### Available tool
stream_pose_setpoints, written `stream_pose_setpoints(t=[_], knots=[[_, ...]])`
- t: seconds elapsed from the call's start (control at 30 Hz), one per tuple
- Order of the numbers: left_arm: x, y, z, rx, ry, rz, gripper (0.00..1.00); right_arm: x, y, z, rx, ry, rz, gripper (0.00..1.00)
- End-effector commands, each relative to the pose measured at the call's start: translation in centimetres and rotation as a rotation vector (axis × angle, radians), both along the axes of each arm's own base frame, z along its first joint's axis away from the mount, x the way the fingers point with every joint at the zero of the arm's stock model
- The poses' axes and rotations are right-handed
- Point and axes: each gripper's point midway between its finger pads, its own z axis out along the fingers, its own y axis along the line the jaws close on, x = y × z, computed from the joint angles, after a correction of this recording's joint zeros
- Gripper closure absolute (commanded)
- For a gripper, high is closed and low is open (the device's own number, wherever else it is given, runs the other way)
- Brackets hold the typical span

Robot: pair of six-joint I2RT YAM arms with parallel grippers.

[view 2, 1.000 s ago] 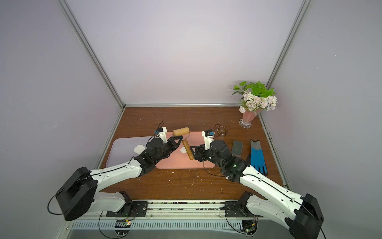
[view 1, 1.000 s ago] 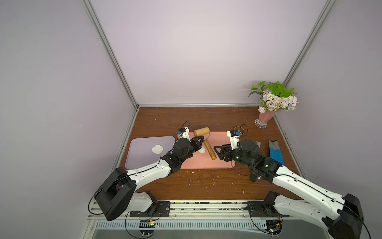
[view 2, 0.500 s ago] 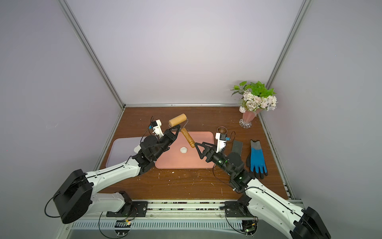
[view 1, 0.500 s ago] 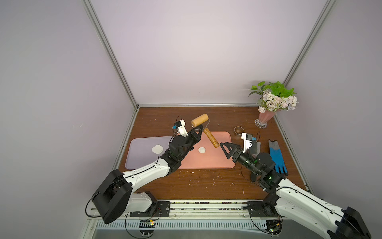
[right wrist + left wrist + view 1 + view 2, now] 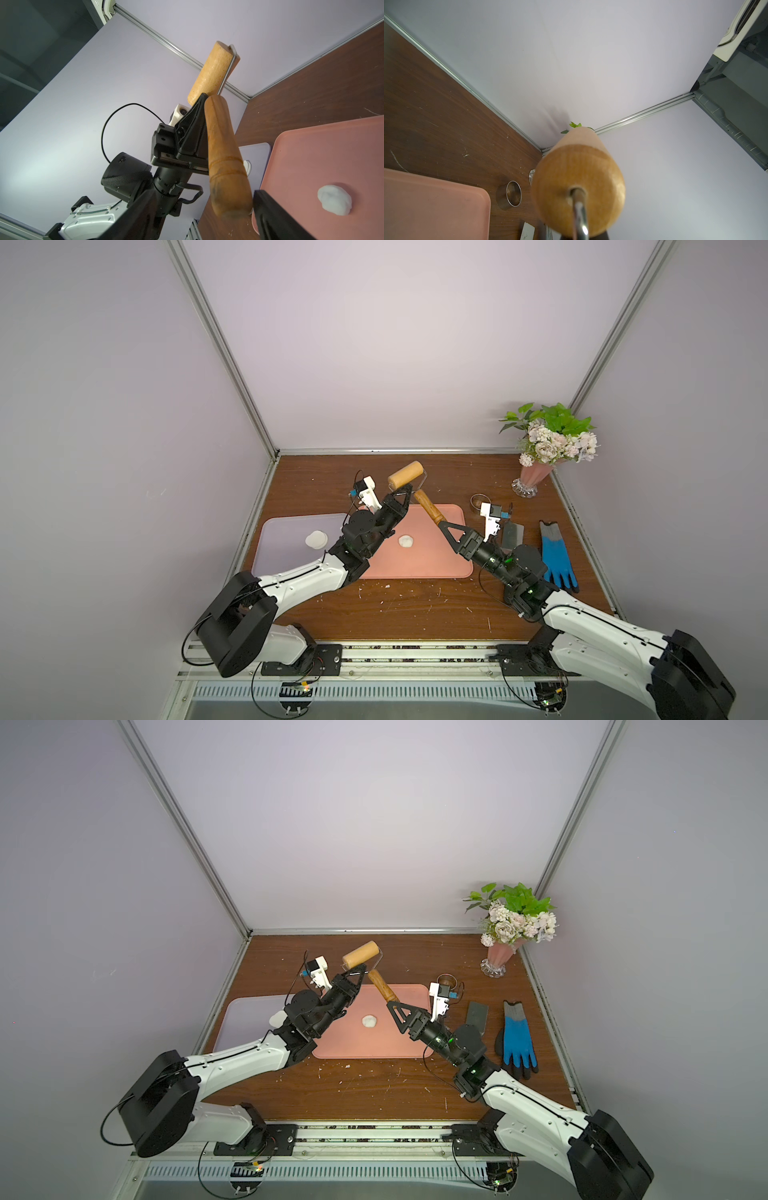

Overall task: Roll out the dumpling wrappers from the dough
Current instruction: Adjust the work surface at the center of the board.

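The wooden roller hangs in the air above the far edge of the pink tray. Its drum is out beyond that edge and its handle slants down and inward over the tray. The left gripper is pressed together on the roller's wire yoke just below the drum. The handle's butt end points straight into the right gripper, whose jaws are spread. One finger sits just beside the wood with no clamp visible, and the other is across the handle from it. The handle's long axis thus lines up with the right arm's reach, so that arm is nearer to take it, likely as a handover. The dough, a knobbly white lump, lies near the tray's middle, below the handle and between both grippers.
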Motion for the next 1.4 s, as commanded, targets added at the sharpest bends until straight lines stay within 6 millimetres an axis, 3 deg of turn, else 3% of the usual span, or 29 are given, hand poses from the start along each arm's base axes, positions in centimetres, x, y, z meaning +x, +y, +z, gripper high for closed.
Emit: stream_pose_setpoints(t=[0.0,0.47,0.73,1.03,1.27,1.37], knots=[[-1.0,-0.9,3.8,-0.094,-0.092,-0.036,1.00,-0.4,-0.1,5.0,0.115,-0.102,0.019,0.23],[-1.5,-2.5,3.0,-0.106,-0.083,-0.074,1.00,1.0,-0.5,5.2,0.119,-0.075,-0.051,0.47],[-1.9,-2.7,2.7,-0.101,-0.078,-0.083,1.00,1.4,-1.2,5.0,0.104,-0.061,-0.093,0.44],[-2.0,-2.9,2.5,-0.102,-0.072,-0.089,1.00,1.5,-1.3,5.1,0.108,-0.058,-0.098,0.53],[-2.1,-3.4,2.3,-0.099,-0.069,-0.103,1.00,1.9,-1.4,4.8,0.104,-0.043,-0.109,0.67],[-2.1,-3.4,2.0,-0.097,-0.061,-0.107,1.00,2.1,-1.5,4.6,0.099,-0.037,-0.113,0.80]])
